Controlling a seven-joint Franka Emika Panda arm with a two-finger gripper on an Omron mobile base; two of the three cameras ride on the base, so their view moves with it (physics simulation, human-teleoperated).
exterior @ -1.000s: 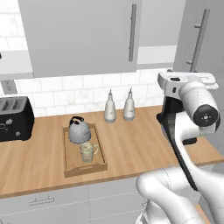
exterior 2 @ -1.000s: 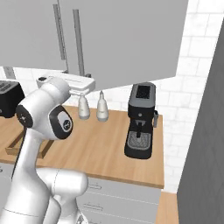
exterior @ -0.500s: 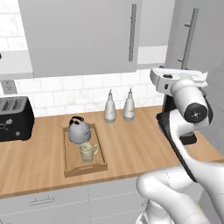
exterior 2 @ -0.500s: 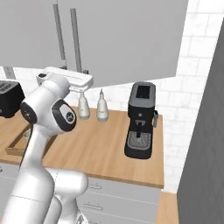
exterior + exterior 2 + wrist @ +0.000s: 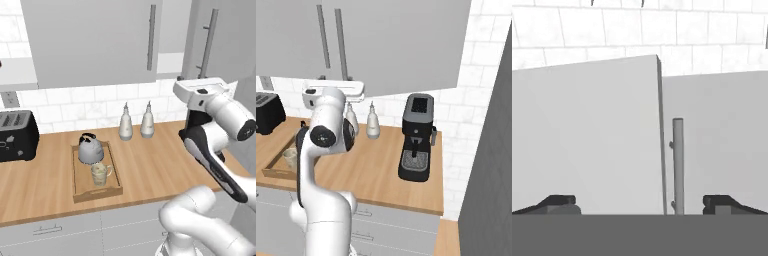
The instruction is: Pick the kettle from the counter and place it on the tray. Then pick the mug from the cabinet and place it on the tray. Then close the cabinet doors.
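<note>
Silver-grey rounded metal kettle and cream ceramic mug sat on the light wooden tray, at nine o'clock from the empty, wide-open gripper. Pushing squarely on the ajar light-grey cabinet door beside its metal bar handle would likely close it cleanly.

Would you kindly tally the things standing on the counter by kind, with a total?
Kettle: 1
Mug: 1
Tray: 1
Bottles: 2
Toaster: 1
Coffee machine: 1
Total: 7
</note>
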